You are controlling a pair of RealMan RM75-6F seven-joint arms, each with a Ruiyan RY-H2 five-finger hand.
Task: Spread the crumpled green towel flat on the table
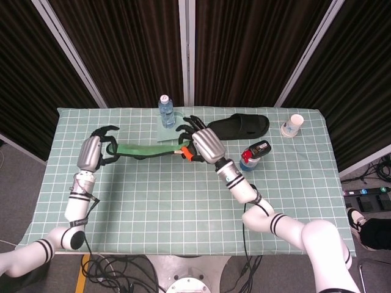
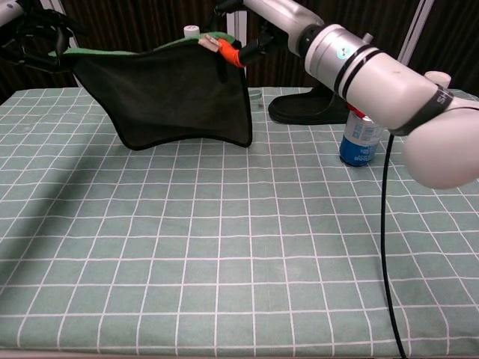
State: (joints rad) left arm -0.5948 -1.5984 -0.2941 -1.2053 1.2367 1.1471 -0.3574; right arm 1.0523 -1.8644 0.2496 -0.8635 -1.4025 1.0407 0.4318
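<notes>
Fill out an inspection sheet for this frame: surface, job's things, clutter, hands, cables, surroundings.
Surface: table under a green checked cloth.
Job's things: green towel held up by its top edge between both hands, hanging above the table, not yet laid flat.
Clutter: water bottle, black slipper, paper cup and a blue can with a red top along the far and right side.
Hands: left hand grips the towel's left end; right hand grips its right end.
Cables: black cable running along the right arm; more on the floor.
Surroundings: dark curtains behind.
</notes>
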